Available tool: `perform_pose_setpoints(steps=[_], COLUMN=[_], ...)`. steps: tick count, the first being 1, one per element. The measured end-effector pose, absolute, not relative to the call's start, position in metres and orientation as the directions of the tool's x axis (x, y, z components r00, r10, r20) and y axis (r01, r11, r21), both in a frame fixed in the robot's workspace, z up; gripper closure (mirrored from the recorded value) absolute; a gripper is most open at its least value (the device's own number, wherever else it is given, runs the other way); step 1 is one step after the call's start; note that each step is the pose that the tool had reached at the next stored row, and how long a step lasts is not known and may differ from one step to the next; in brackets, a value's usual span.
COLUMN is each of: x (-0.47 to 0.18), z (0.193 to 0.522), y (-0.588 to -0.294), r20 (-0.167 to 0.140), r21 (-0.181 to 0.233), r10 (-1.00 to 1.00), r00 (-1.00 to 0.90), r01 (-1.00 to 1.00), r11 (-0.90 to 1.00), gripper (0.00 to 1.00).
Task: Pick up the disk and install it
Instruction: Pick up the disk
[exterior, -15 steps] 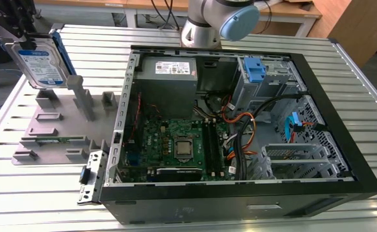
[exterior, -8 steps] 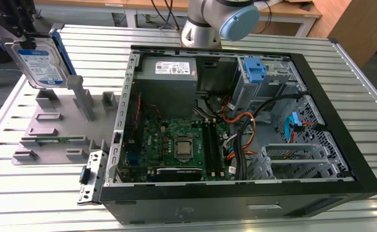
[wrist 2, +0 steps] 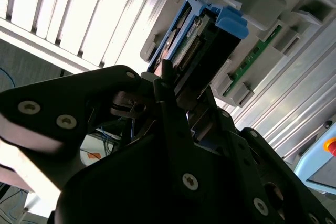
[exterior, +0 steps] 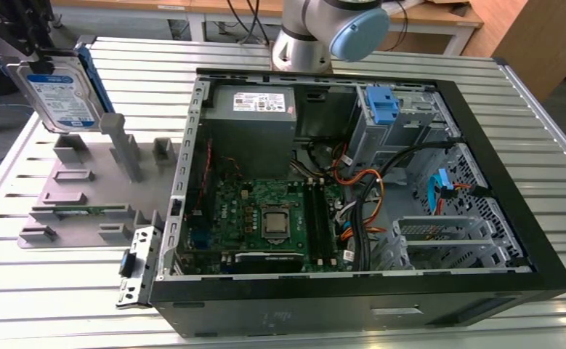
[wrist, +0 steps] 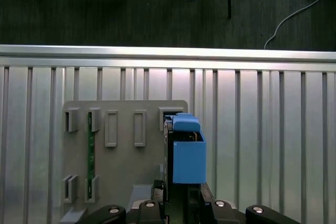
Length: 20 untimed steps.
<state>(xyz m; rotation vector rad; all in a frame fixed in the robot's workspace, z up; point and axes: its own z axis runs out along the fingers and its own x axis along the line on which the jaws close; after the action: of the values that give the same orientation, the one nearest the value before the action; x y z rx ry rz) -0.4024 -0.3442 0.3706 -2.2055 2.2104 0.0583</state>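
1. one arm, one load: the gripper (exterior: 38, 58) is clenched on the disk (exterior: 62, 98), holding it upright by its top edge at the exterior view's left.
2. the disk hangs over the grey fixture (exterior: 70, 196) on the slatted table (exterior: 147, 62), seemingly clear of its slots (the gap beneath it is hard to judge).
3. we judge the pick-up step is in hand; installing is not yet done, as the open computer case (exterior: 360, 287) sits well apart.
4. any next move, in our view, calls for a firm grip and clearance from the fixture's posts.
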Motion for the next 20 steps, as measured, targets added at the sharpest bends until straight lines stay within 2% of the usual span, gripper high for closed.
perform_pose_setpoints(steps=[20], x=[-0.402], z=[0.385], y=[-0.344], r20=[-0.039], r21=[0.014], r10=[-0.999], r00=[-0.002], r01=[-1.0], r11=[0.002], gripper=[0.65])
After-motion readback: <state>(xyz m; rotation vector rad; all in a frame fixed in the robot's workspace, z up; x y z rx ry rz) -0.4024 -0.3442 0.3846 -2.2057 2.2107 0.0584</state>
